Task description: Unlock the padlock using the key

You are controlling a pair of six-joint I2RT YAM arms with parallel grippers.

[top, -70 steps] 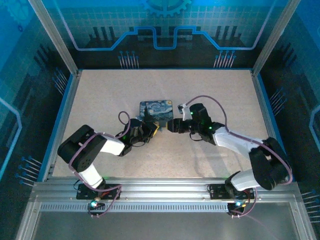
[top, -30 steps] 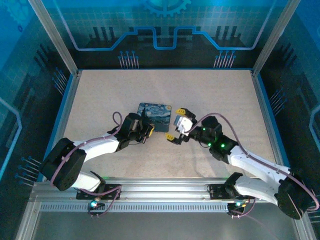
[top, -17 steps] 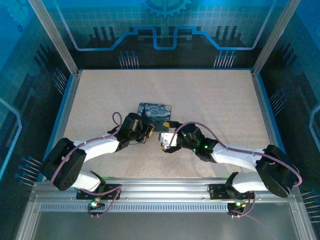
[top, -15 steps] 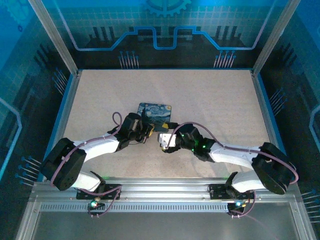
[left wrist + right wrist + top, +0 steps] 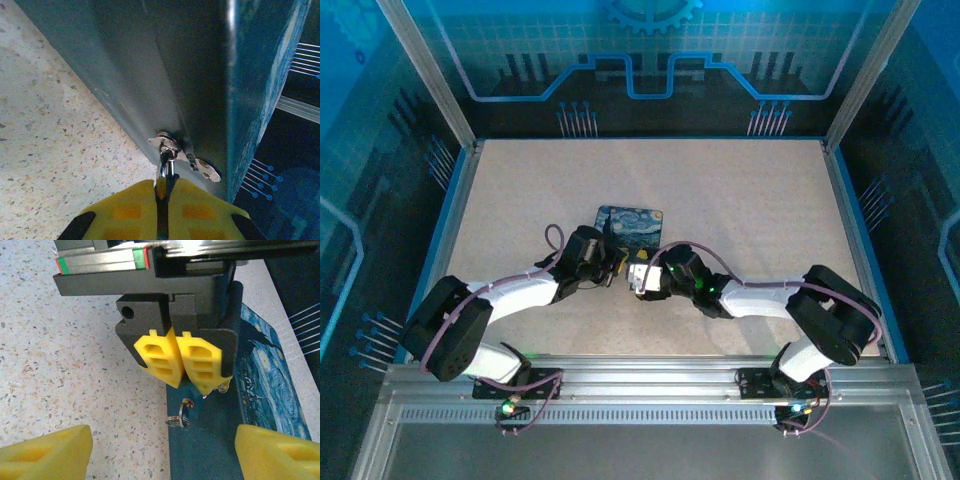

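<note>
Flat on the worktop (image 5: 740,200), just past the left end effector (image 5: 182,384): a blue tin (image 5: 631,217), printed lid up and shut, contents hidden. On its dark side wall, right at that end effector's tips, small metal fittings (image 5: 206,171). Hooked to them, and barely beyond the tips, the padlock's shackle, a silvery sliver. Pinched between the yellow pads (image 5: 200,205), a thin brownish bit of metal, seemingly the padlock's body, though too small to tell for sure. Closed tight on it, pads all but meeting, tips nosed up against the tin wall.

Facing it head on and just apart: the right end effector (image 5: 638,280), spread wide, with its two fingers (image 5: 47,450) far out to either side, one over the worktop and one over the tin. Between the two end effectors, low against the tin wall, a small wire ring (image 5: 179,418).

For the left arm (image 5: 520,290), a low reach forward and to the right from its base, forearm near level above the worktop. For the right arm (image 5: 770,295), a hard swing to the left, elbow (image 5: 840,320) bunched near its base, forearm likewise low and long, ending at the tin's near edge.
</note>
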